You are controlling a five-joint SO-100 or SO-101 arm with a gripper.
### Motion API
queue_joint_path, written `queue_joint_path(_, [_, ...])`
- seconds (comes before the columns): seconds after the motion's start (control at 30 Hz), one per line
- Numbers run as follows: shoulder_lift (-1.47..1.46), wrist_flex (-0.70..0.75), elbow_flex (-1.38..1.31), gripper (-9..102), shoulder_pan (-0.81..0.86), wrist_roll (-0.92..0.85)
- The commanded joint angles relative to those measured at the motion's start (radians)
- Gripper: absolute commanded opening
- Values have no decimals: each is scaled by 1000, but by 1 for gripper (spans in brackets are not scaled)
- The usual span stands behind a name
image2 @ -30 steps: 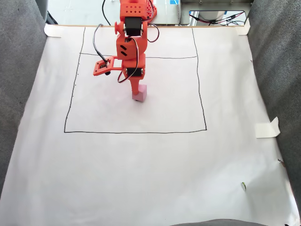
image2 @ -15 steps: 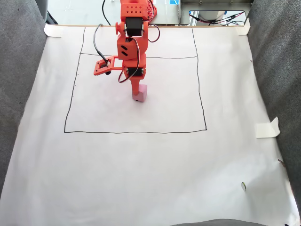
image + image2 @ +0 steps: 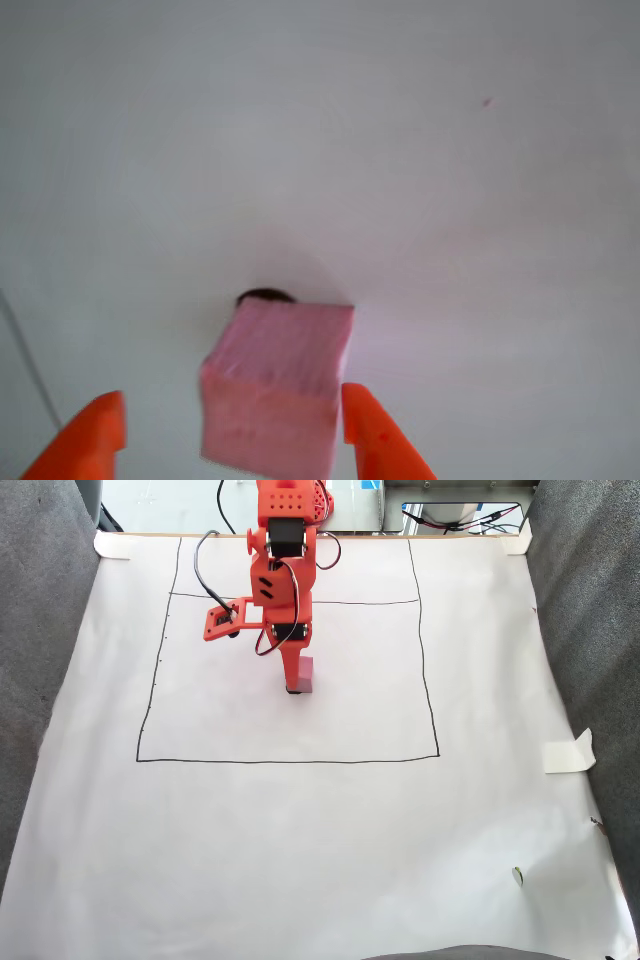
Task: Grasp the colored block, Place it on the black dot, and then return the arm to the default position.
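The pale pink colored block (image 3: 275, 390) lies between my orange gripper's (image 3: 235, 440) two pointed tips at the bottom of the other view. The right fingertip (image 3: 375, 440) is against its side. The left fingertip (image 3: 95, 435) stands clear of it with a gap, so the gripper is open. A sliver of the black dot (image 3: 265, 296) peeks out from behind the block's far edge; the rest is covered. In the fixed view the arm (image 3: 280, 580) reaches down inside the drawn square, and the block (image 3: 305, 672) shows just beside the gripper (image 3: 295, 683).
White paper (image 3: 300, 830) covers the table, with a thin black drawn square (image 3: 290, 761). Grey fabric (image 3: 40, 630) lines the left and right sides. A piece of tape (image 3: 568, 752) sits at the right edge. Cables and equipment (image 3: 450, 515) lie behind the arm's base.
The arm has shifted slightly, and its side jaw piece has moved a little right. The lower arm now hides more of the block than before.
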Motion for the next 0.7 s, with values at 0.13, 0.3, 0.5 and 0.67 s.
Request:
queue_joint_path(0.13, [216, -60, 137, 42, 31, 9])
queue_joint_path(0.3, [499, -247, 460, 42, 9, -5])
queue_joint_path(0.5, [859, -529, 934, 36, -9, -74])
queue_joint_path(0.67, [1154, -561, 1146, 0, 18, -43])
